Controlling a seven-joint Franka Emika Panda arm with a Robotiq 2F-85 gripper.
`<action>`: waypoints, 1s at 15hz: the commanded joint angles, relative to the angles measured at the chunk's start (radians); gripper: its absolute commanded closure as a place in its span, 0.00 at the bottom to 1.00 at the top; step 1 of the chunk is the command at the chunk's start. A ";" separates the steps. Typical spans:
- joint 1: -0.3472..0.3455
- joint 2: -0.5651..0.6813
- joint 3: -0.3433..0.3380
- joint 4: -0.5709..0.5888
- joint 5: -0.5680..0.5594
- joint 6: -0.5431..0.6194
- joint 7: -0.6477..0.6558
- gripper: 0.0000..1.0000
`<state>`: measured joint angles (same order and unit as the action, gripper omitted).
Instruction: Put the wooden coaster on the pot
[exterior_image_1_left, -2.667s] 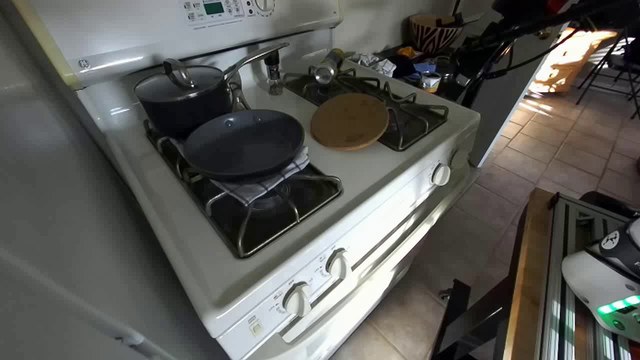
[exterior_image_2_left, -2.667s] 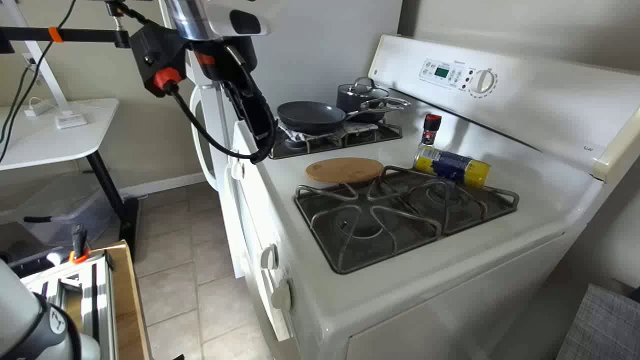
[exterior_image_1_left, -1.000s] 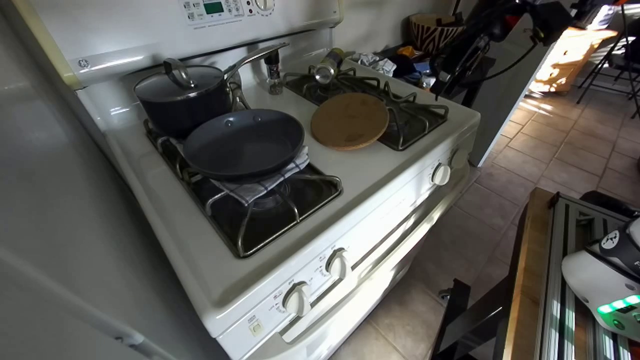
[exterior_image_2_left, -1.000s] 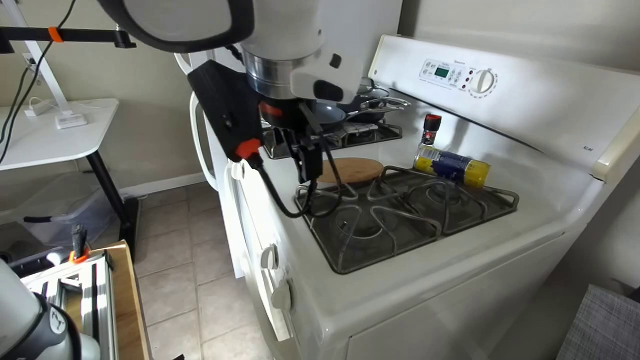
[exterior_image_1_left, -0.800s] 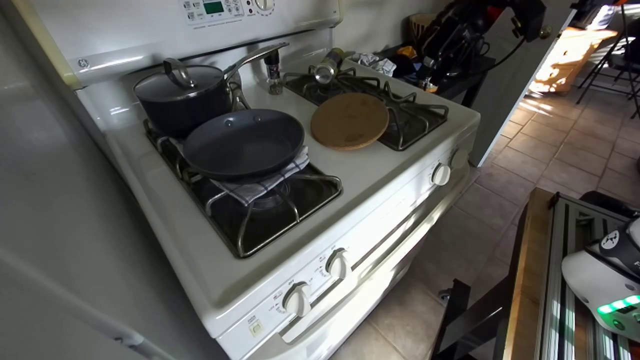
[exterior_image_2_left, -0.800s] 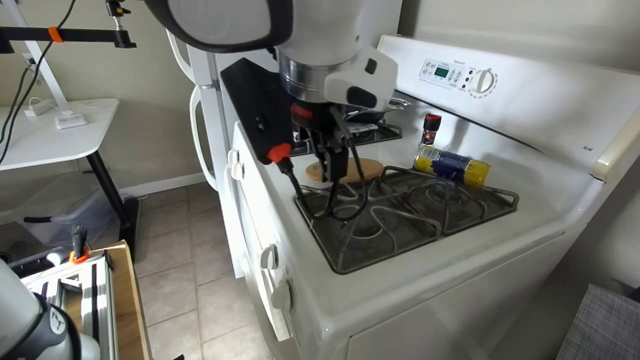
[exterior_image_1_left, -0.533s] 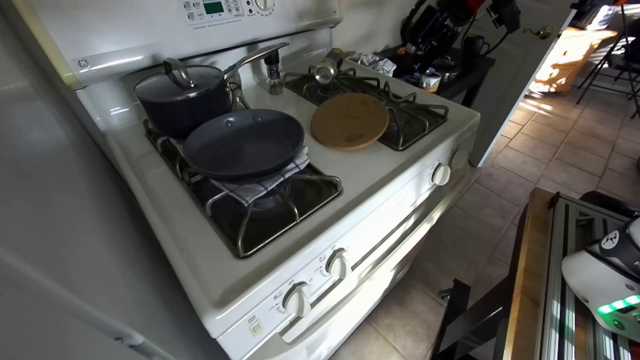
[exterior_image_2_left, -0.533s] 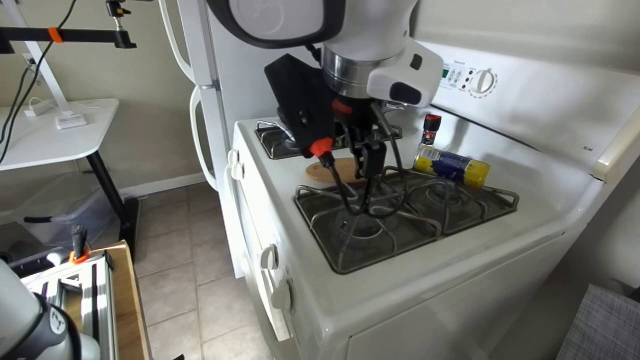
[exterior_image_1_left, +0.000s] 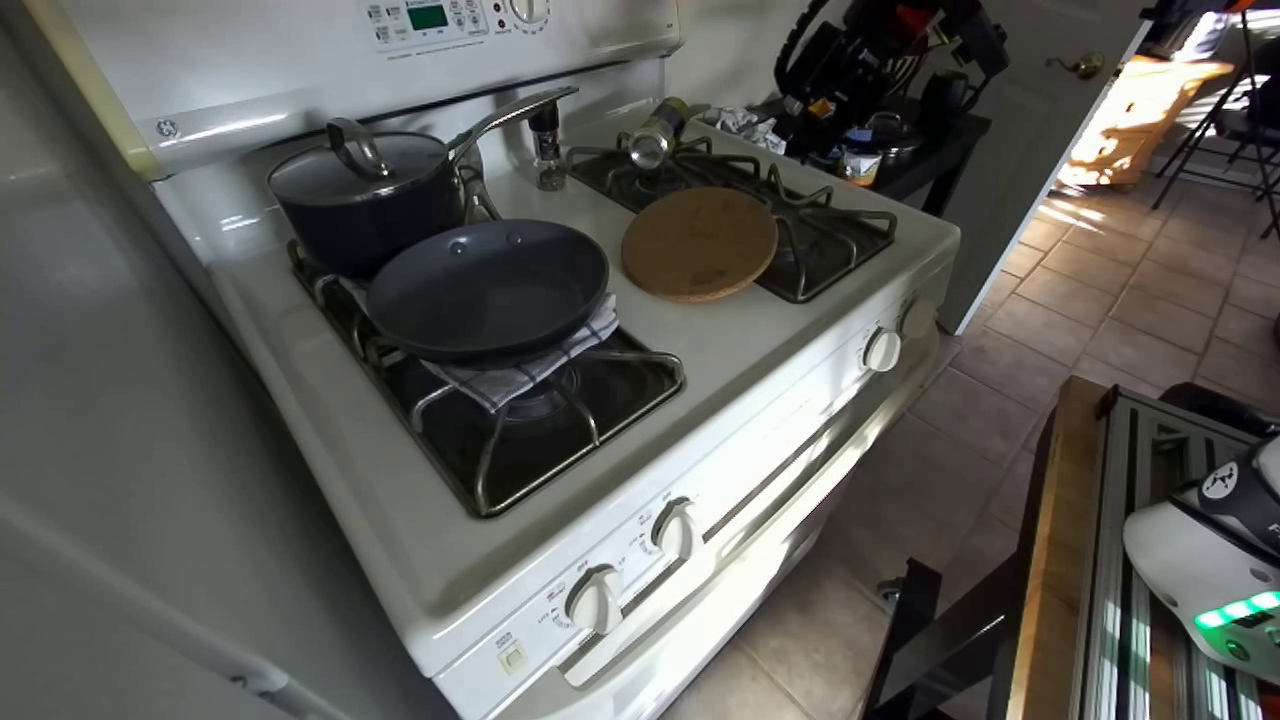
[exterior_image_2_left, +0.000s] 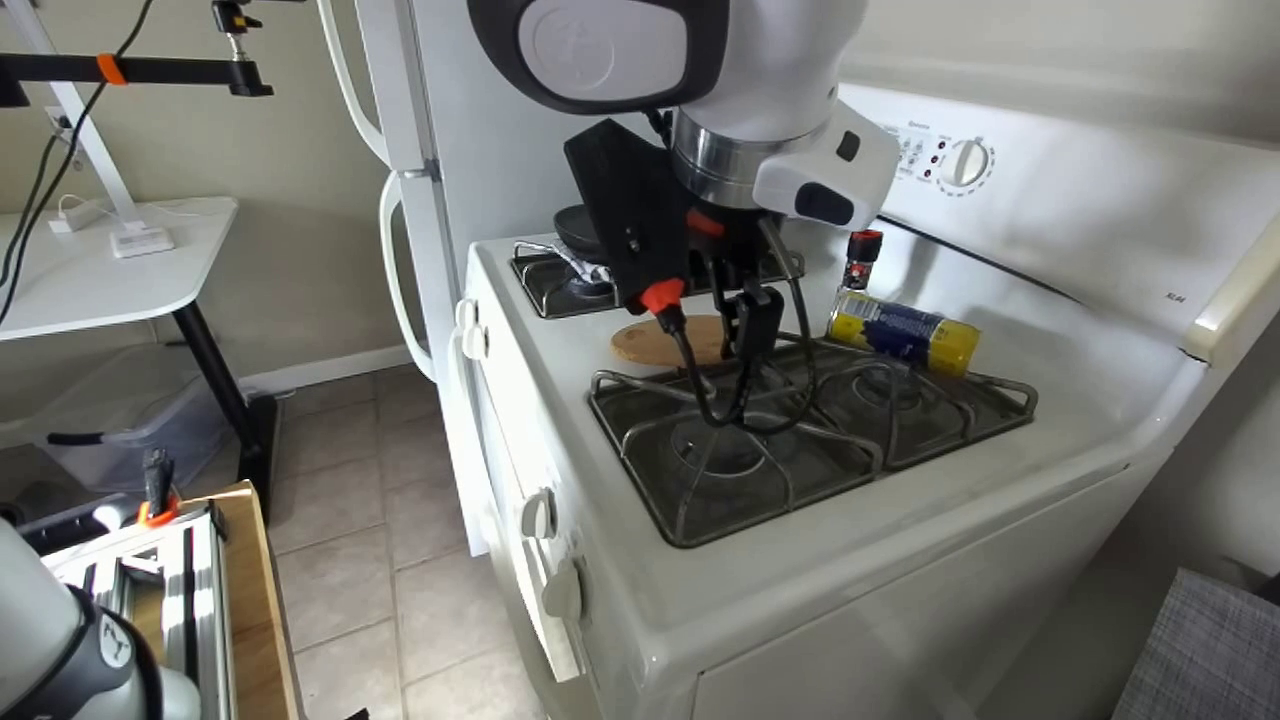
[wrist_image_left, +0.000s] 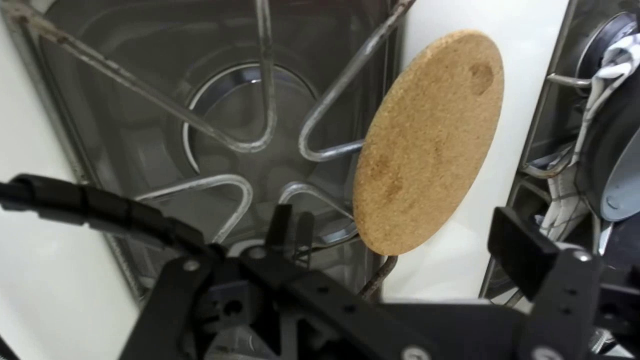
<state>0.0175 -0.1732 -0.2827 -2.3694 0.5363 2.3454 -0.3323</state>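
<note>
The wooden coaster (exterior_image_1_left: 698, 243) is a flat tan disc lying on the stove top, one edge over a burner grate. It also shows in an exterior view (exterior_image_2_left: 668, 342), partly behind my gripper, and in the wrist view (wrist_image_left: 430, 145). The pot (exterior_image_1_left: 368, 215) is dark with a glass lid on it, at the stove's back corner; my arm hides it in an exterior view. My gripper (exterior_image_2_left: 745, 325) is above the grate beside the coaster. In the wrist view the gripper (wrist_image_left: 404, 239) has its fingers wide apart with nothing between them, the coaster lying beyond and below.
A dark frying pan (exterior_image_1_left: 490, 285) sits in front of the pot on a checked cloth (exterior_image_1_left: 530, 370). The pot's metal handle (exterior_image_1_left: 515, 115) points toward a pepper grinder (exterior_image_1_left: 548, 150). A yellow-blue can (exterior_image_2_left: 905, 330) lies on the back of the grate (exterior_image_2_left: 730, 440). The control panel (exterior_image_1_left: 430, 25) rises behind.
My arm has come over the stove, moving from the front side toward the back, to above the grate beside the coaster. The coaster, pot and pan have not moved.
</note>
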 joint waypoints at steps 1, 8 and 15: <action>-0.015 0.034 0.053 -0.017 0.098 0.027 0.010 0.00; -0.035 0.118 0.117 -0.015 0.208 0.123 -0.001 0.00; -0.044 0.165 0.158 -0.003 0.272 0.195 -0.035 0.00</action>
<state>-0.0132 -0.0327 -0.1530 -2.3811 0.7476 2.5186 -0.3333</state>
